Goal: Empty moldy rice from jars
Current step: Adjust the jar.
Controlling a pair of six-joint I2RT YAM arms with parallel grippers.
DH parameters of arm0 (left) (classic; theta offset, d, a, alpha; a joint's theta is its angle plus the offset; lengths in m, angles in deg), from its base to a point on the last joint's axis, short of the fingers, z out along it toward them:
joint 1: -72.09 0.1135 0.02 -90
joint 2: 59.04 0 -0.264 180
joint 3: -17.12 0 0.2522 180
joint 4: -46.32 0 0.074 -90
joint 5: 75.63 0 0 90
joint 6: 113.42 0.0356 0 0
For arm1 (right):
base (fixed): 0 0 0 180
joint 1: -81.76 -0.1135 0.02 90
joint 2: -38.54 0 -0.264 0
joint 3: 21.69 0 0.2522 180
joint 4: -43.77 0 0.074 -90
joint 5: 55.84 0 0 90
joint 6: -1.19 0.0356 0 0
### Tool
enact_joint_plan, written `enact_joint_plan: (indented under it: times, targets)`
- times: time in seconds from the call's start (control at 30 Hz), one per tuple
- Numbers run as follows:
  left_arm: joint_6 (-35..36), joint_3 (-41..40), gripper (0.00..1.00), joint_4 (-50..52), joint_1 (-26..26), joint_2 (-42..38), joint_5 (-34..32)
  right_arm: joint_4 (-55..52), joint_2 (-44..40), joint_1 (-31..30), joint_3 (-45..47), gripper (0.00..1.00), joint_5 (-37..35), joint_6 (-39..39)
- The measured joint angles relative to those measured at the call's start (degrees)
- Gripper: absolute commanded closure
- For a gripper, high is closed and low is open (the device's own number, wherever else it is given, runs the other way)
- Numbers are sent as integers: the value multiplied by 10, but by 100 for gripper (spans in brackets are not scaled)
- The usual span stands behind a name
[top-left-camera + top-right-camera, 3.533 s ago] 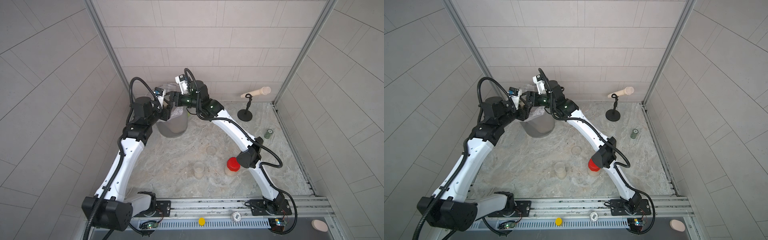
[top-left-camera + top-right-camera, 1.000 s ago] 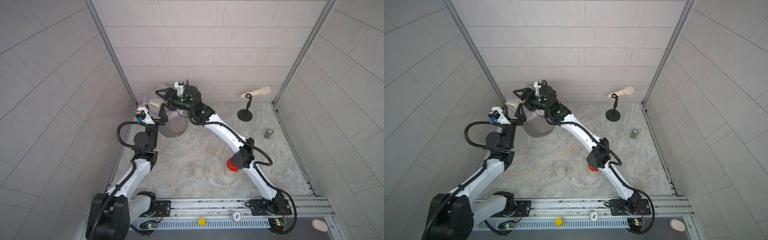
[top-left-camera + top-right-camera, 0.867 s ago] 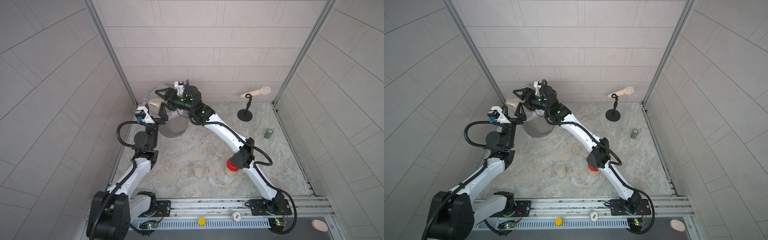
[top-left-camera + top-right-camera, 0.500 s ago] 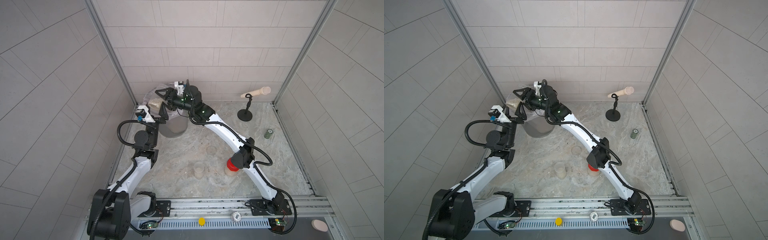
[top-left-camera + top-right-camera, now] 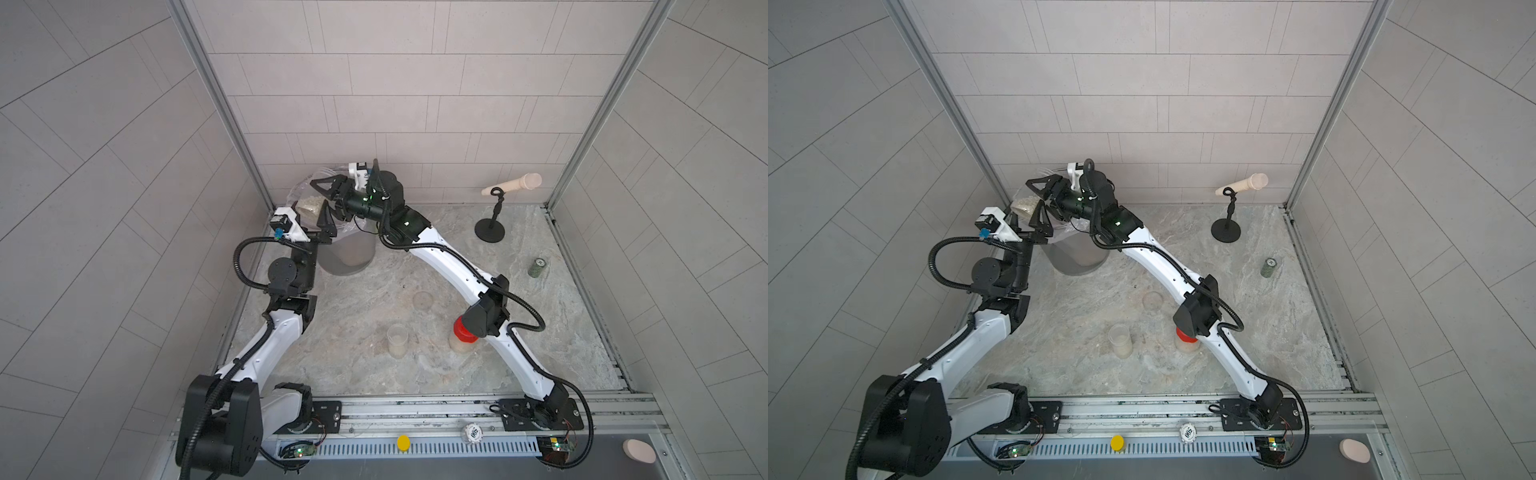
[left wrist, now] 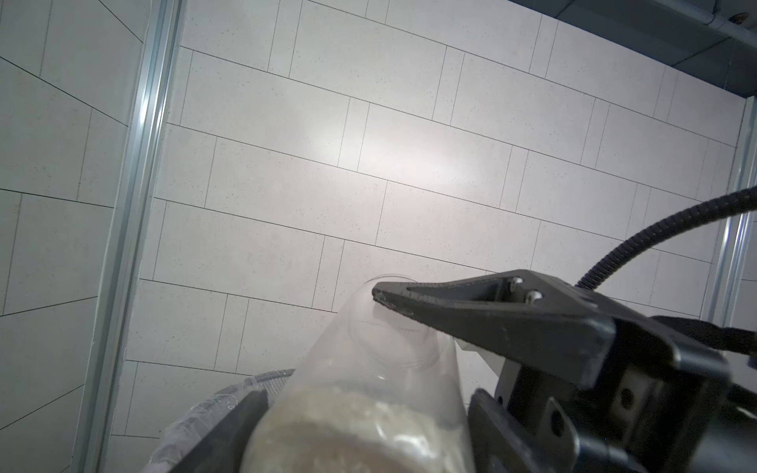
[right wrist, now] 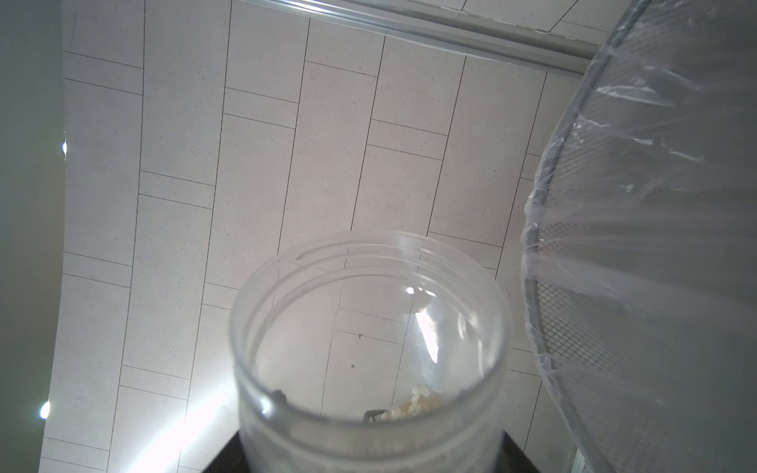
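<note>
Open jar point(image 5: 309, 206) is up off the tabletop point(image 5: 353, 370) at back left, tilted, no lid on. Moldy rice point(image 6: 348, 426), pale & grainy, packs its lower end. Upper part's clear, w/ a few loose grains point(image 7: 418, 399) inside. Second clear jar point(image 5: 397, 340) stands upright front-centre, beige rice point(image 5: 397, 352) in its lower part. Red-lidded jar point(image 5: 459, 345) is upright near it on the right, not touching. Its red lid's on, partly hidden, w/ rice showing below. Loose clear lid point(image 5: 423, 300) lies flat on the tabletop behind those two.
</note>
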Motion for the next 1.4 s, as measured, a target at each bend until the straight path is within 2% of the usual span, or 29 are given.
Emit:
enact_joint_plan:
  times: [0.2, 0.3, 0.4, 0.57, 0.67, 0.8, 1.0, 1.2, 1.4]
  targets:
    - [-10, 0, 35, -6, 2, 5, 15, 1, 1, 3, 0, 67, 1, 5]
    - [-12, 0, 47, -5, 3, 5, 17, 1, 2, 3, 0, 67, 2, 6]
    - [-14, 1, 53, -4, 3, 5, 19, 1, 2, 3, 0, 58, 2, 6]
    - [-15, 14, 64, 19, 6, 5, 30, 2, 2, 7, 0, 36, 2, 6]
    - [-17, 25, 69, 43, 10, 5, 42, 0, 2, 10, 0, 27, 2, -1]
    - [-11, 42, 71, 80, 21, 6, 43, -16, 2, 13, 0, 14, 7, -24]
    - [-8, 57, 72, 104, 38, 13, 41, -48, 2, 16, 0, 8, 14, -44]
    - [-8, 78, 73, 129, 42, 29, 47, -90, 0, 24, 0, 7, 16, -75]
    - [-8, 88, 74, 161, 42, 33, 59, -195, -29, 40, 0, 10, 5, -158]
